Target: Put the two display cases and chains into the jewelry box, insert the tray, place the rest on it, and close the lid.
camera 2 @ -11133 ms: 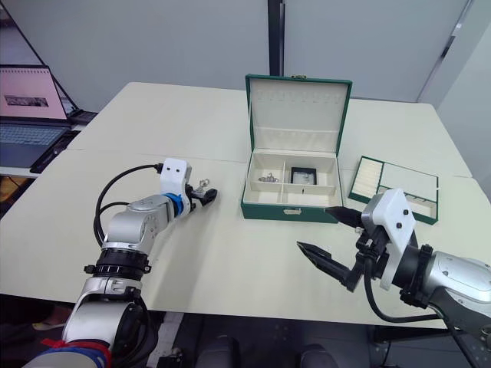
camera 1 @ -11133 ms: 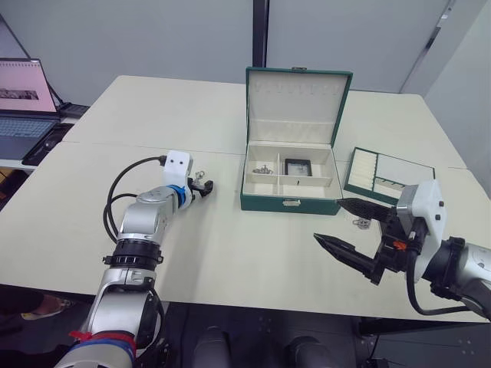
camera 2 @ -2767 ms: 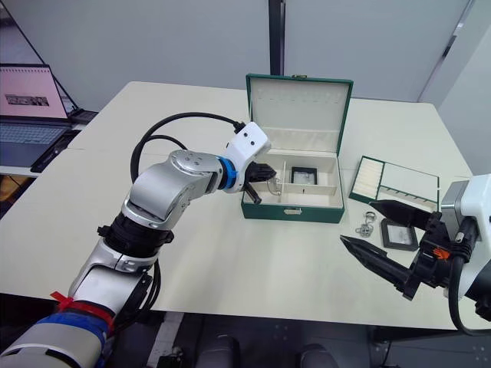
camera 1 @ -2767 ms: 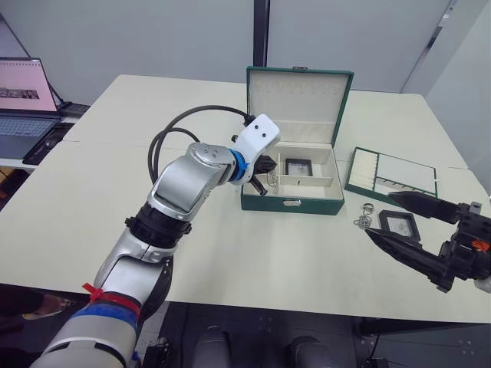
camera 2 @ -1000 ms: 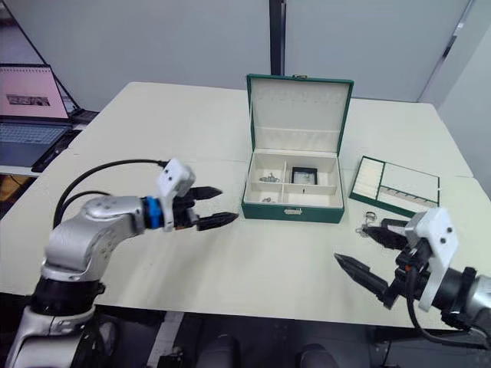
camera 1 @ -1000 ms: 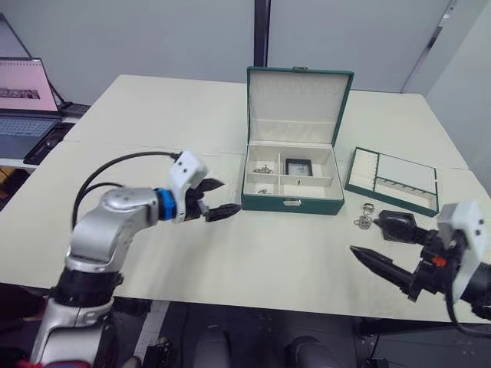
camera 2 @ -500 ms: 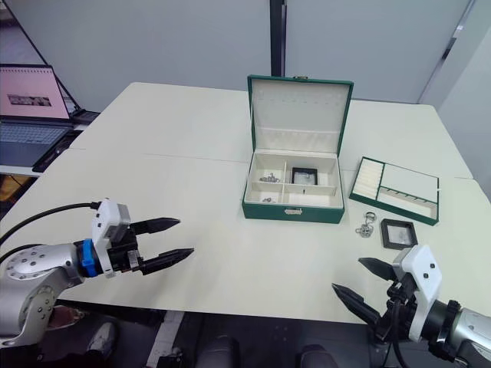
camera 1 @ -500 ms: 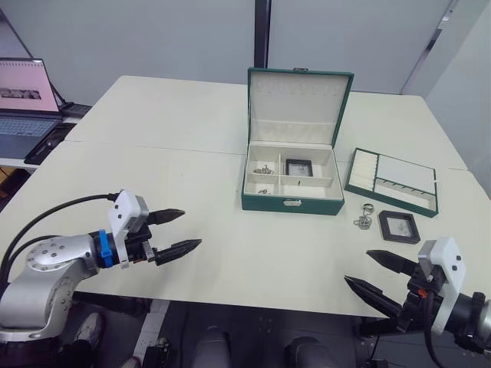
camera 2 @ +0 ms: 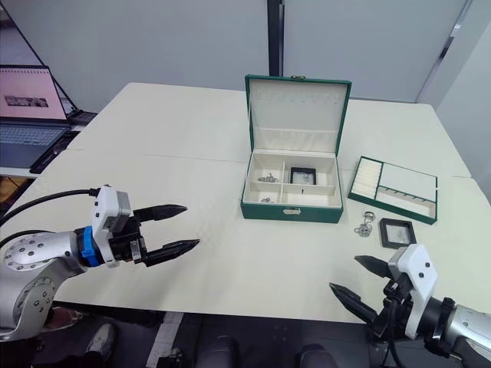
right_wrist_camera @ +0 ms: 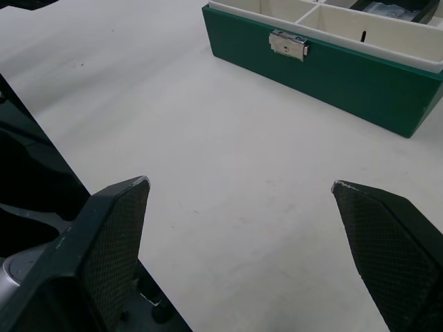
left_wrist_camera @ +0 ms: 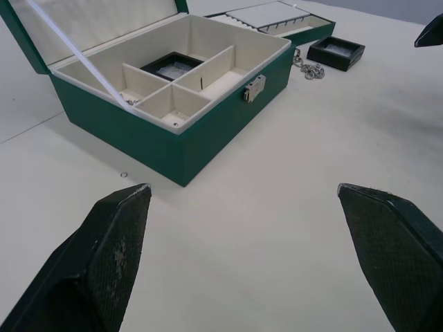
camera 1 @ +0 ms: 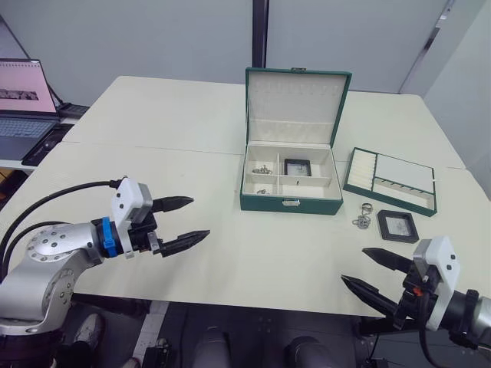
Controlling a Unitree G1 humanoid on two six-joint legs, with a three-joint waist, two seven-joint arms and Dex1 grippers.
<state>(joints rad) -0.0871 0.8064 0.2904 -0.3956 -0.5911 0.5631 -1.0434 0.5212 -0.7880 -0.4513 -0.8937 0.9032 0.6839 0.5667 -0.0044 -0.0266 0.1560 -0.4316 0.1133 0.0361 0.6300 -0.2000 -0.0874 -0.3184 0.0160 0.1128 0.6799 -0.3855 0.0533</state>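
Observation:
The jewelry box (camera 1: 268, 203) stands open at the table's middle, its lid (camera 1: 298, 107) upright. One display case (camera 1: 296, 166) lies in a rear compartment, with chains (camera 1: 265, 169) in the left compartments. The other display case (camera 1: 397, 226) lies on the table to the box's right, next to a small chain (camera 1: 362, 221). The tray (camera 1: 391, 181) lies behind them. My left gripper (camera 1: 198, 217) is open over the table's front left. Open too, my right gripper (camera 1: 353, 265) hovers at the front right edge, short of the loose case.
A laptop (camera 1: 23, 100) stands on a side desk at the far left. In the right wrist view the box's silver clasp (right_wrist_camera: 289, 43) faces me across bare tabletop. The left wrist view shows the box (left_wrist_camera: 173, 131) from its front left corner.
The left gripper has left the box and drawn back to the front left, lately edging forward a little. The right gripper has pulled back from the loose display case toward the table's edge.

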